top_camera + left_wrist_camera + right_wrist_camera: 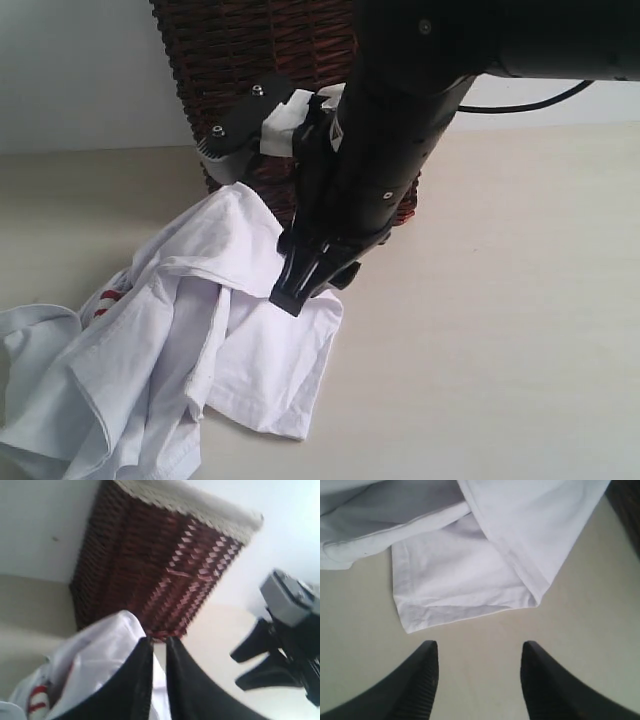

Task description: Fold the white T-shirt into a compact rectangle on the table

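While the shirt (pixel 180 340) lies crumpled on the table (pixel 500 330) by the basket (pixel 260 50), the left gripper (pixel 159 642) is in the air, clear of the cloth. Left jaws nearly together, thin slit; hold on cloth: none. Right gripper (pixel 477 650): jaws apart, empty, over table just beside a shirt hem.

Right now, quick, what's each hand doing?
Left hand: closed, holding nothing.
Right hand: open, holding nothing.
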`<state>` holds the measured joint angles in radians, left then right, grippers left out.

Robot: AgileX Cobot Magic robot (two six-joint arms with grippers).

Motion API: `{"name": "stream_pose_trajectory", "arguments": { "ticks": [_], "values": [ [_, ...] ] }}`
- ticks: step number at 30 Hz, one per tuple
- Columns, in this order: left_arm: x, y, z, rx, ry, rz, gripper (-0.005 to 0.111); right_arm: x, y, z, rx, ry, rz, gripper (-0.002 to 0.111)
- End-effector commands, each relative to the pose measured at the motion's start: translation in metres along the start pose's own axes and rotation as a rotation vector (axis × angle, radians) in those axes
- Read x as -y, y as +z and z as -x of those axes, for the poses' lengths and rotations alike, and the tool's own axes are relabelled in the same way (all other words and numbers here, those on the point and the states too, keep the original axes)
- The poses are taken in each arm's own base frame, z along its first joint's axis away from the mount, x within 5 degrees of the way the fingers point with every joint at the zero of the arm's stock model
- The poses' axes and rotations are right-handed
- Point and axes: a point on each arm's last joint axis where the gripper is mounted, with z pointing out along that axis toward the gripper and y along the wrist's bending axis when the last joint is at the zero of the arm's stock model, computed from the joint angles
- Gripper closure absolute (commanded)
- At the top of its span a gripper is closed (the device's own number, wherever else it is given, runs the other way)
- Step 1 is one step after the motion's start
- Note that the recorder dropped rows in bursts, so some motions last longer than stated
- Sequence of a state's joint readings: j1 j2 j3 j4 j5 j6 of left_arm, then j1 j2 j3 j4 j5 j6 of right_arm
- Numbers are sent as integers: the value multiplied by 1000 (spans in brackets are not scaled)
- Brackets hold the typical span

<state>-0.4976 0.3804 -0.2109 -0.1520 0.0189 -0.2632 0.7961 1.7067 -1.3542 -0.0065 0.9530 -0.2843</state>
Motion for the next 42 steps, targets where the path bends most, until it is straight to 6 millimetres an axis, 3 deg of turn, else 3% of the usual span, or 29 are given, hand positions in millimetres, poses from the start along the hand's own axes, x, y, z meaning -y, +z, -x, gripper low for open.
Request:
{"name": "stream_pose_trajectory", "arguments": {
  "ticks": [1,4,11,20,25,30,37,39,42],
  "values": [
    [17,38,-12,-230,153,-78,68,2,-3,-5,-36,-4,-6,59],
    [11,67,-28,-350,179,-10,53,8,-3,-10,-75,1,-21,59],
    [-30,116,-50,-536,112,241,54,35,18,-35,-63,147,1,59],
    [-22,153,-71,-630,237,166,55,32,20,-33,-29,149,50,59],
    [-36,161,-66,-584,210,216,68,32,20,-33,-32,150,52,59],
    [-46,160,-64,-594,216,249,56,32,20,-32,-24,149,48,59],
    [-30,160,-86,-710,302,164,56,32,20,-32,-23,150,49,59],
    [-26,160,-89,-717,317,145,63,32,20,-32,-25,150,50,59],
    [-27,161,-89,-713,316,146,89,32,20,-33,-31,150,53,59]
  ]
}}
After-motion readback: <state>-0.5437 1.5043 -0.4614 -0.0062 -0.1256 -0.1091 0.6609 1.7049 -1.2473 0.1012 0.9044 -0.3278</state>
